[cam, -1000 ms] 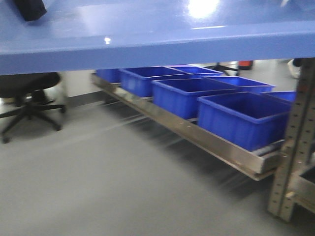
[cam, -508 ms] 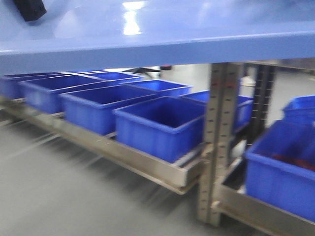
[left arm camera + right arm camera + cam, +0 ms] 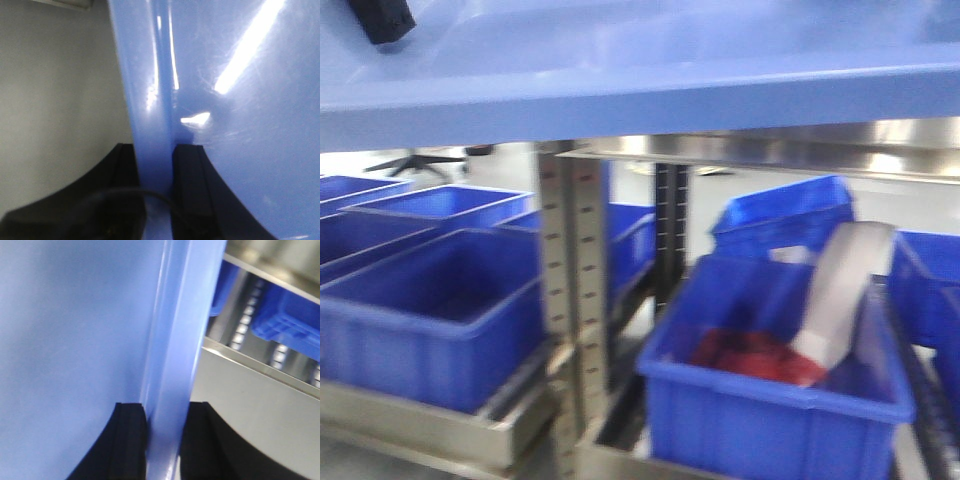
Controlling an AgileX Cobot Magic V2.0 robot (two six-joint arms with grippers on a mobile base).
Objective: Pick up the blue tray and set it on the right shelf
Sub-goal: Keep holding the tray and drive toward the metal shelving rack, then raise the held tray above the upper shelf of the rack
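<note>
The glossy periwinkle blue tray [image 3: 620,90] fills the top of the front view and is held level off the ground. In the left wrist view my left gripper [image 3: 156,150] is shut on the blue tray [image 3: 240,100], with a black finger on each side of the rolled rim. My right gripper [image 3: 164,407] clamps the opposite rim of the blue tray [image 3: 75,340] in the same way. Straight ahead, just below the tray's front edge, runs the shiny steel rail of the right shelf [image 3: 770,150], beside its perforated grey upright [image 3: 570,280].
Deep dark-blue bins [image 3: 430,310] line the lower rack level at left. A nearer bin [image 3: 770,410] at right holds something red and a curved white strip [image 3: 840,290]. More bins show behind the rack [image 3: 285,320]. A chair base [image 3: 415,160] stands far left.
The view has swung to the right: the row of bins and the upright slid left, and the bin with red contents and the steel rail came into sight. Both grippers still hold the tray.
</note>
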